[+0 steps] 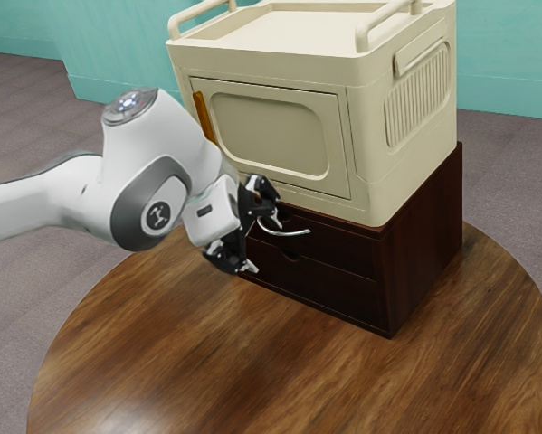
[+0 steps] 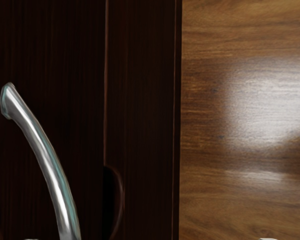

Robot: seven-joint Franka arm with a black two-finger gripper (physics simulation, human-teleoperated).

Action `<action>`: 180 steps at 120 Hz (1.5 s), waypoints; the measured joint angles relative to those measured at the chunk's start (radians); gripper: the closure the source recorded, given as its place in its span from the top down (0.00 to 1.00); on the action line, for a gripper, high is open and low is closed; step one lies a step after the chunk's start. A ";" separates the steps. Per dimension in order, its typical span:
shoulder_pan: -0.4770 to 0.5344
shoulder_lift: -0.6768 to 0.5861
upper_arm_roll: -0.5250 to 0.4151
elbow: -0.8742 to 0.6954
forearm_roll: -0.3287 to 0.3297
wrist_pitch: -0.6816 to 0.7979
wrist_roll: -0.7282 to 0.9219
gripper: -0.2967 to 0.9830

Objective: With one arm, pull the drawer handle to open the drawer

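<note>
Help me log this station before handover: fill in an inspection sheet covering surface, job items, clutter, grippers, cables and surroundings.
Surface: round wooden table, glossy, with bright reflections.
Job's things: dark drawer unit on the table; curved metal handle on its front; drawers look closed.
Clutter: cream cabinet with a railed top, standing on the drawer unit.
Grippers: black gripper open, near the handle.
Cables: nothing seen.
Surroundings: grey floor, teal wall.
</note>
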 joint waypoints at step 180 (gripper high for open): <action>-0.016 0.000 0.029 0.022 -0.058 -0.027 0.021 0.27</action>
